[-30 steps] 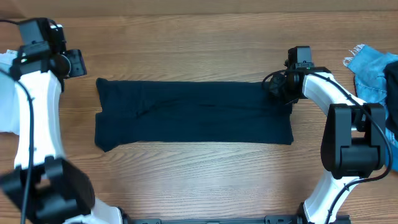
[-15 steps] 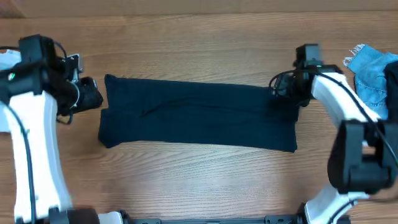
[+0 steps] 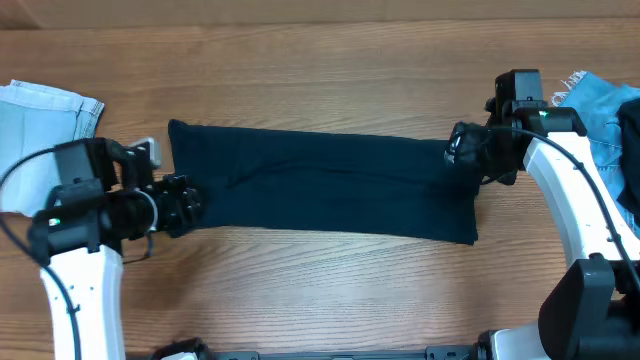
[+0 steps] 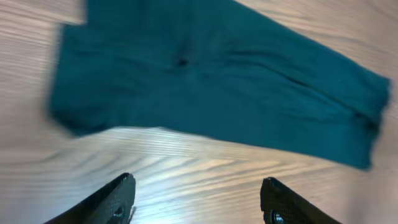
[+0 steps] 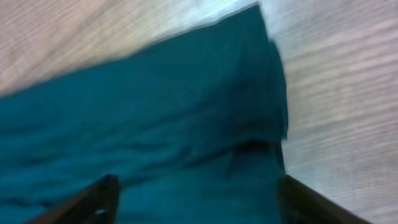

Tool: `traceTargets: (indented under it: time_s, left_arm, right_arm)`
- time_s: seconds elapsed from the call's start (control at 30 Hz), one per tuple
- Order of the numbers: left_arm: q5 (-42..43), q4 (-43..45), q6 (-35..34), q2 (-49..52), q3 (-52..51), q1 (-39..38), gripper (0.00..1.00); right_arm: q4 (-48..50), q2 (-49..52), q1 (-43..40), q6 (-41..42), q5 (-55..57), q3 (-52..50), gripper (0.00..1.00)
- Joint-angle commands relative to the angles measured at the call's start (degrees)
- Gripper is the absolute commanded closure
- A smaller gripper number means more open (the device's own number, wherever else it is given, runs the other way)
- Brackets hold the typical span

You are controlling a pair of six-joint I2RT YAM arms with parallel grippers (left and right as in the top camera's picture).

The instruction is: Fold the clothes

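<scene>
Holds left gripper (image 3: pixel 186 203) open and empty at the lower-left edge of the flat navy garment (image 3: pixel 320 190), right gripper (image 3: pixel 462 150) likewise over its upper-right corner. Shows bare table (image 3: pixel 320 290) along both long edges.

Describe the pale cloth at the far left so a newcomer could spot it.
On the wooden table, a long dark navy garment lies across the middle. Past its left end, at the picture's edge, lies the pale cloth. It is the only near-white piece; the denim at the far right is brighter blue.
</scene>
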Motion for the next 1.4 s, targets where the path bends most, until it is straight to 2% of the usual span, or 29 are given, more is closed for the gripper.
traceTargets:
  time_s: [0.0,0.03,0.1,0.13,0.17,0.2,0.23,0.37,0.63,0.73,0.83,0.93,1.1,1.27,1.3,1.37]
  left_arm:
    - [14.8,7.6,7.5,-0.5,-7.1,-3.5,0.38]
    - [15.1,9.0,8.3,-0.5,-7.8,-5.2,0.41]
    - [14.8,11.6,9.6,-0.5,-8.1,-9.5,0.42]
    - [13.4,13.2,9.5,-0.5,-8.0,-11.9,0.46]
    - [11.8,14.6,8.9,-0.5,-8.0,-13.9,0.50]
    - [9.8,16.3,8.3,-0.5,-8.0,-16.5,0.53]
    - [7.2,18.1,7.1,-0.5,-8.0,-19.2,0.59]
    - [2.3,20.9,4.8,-0.5,-7.5,-25.4,0.71]
    - [1.3,21.8,3.3,-0.6,-4.4,-29.2,0.71]
    - [-0.8,20.6,3.4,-0.6,-1.5,-29.2,0.70]
    - [-2.5,19.4,4.4,-0.6,1.1,-29.2,0.70]
    - [-3.3,18.6,4.4,-0.6,2.0,-29.2,0.69]
    - [-4.4,17.6,4.4,-0.6,2.0,-29.2,0.69]
    - [-5.5,17.1,4.4,-0.6,2.0,-29.2,0.67]
    - [-6.7,17.0,4.4,-0.6,2.0,-29.2,0.65]
    - [-10.6,17.1,4.4,-0.6,2.0,-29.2,0.51]
  right_arm:
    - [-3.5,-0.1,0.0,-0.1,-5.0,-0.5,0.31]
    - [-3.8,-0.1,0.3,-0.3,-5.9,-1.1,0.35]
    - [-3.5,-0.1,1.4,-0.3,-6.3,-3.4,0.64]
    - [-2.9,-0.1,1.9,-0.3,-6.4,-4.9,0.77]
    - [-1.6,-0.1,2.7,-0.3,-6.9,-6.8,0.80]
    - [-0.2,-0.1,3.4,-0.3,-7.5,-8.5,0.93]
    - [1.6,-0.1,4.1,-0.3,-7.8,-10.6,0.96]
    - [8.5,-0.1,6.4,0.2,-7.9,-17.9,0.96]
    - [27.8,-0.1,6.5,1.7,-5.8,-33.1,0.96]
    - [28.2,-0.1,5.9,6.1,1.4,-36.0,0.96]
    - [27.5,-0.1,3.5,7.9,1.4,-36.1,0.96]
    - [23.6,-0.1,-0.6,13.7,4.5,-36.1,0.96]
    - [22.8,-0.1,-5.8,14.1,6.2,-36.0,0.96]
    - [21.5,-0.1,-6.0,14.1,8.0,-35.9,0.96]
    - [21.5,-0.1,-6.0,14.0,7.4,-35.6,0.96]
    - [21.4,-0.5,-6.0,10.6,5.5,-34.1,0.87]
